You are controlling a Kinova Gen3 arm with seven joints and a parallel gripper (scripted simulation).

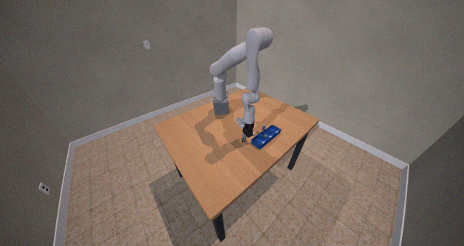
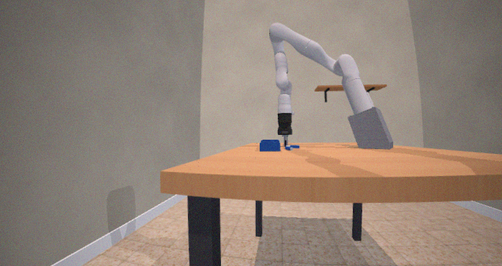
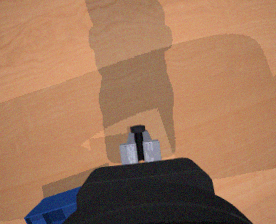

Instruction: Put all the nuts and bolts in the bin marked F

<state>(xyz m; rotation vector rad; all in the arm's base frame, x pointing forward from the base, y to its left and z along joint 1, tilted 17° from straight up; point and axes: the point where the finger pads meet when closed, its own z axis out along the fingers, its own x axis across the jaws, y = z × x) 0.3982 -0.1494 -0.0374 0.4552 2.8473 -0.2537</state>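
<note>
My gripper (image 1: 244, 139) (image 2: 286, 146) (image 3: 139, 141) is down at the table top, just left of the blue bin (image 1: 271, 137) (image 2: 270, 145) (image 3: 45, 219). Its grey fingertips are shut on a small dark bolt (image 3: 138, 132), which shows as a thin black bar between them in the wrist view. The bolt is too small to make out in the top and exterior views. The bin is a long shallow blue tray with compartments, and some small pieces lie in it. I cannot read its mark.
A small blue thing (image 1: 263, 127) (image 2: 294, 146) lies on the wooden table (image 1: 204, 167) (image 2: 316, 173) beside the bin and close to the gripper. The arm's grey base (image 1: 221, 106) (image 2: 370, 129) stands at the back of the table.
</note>
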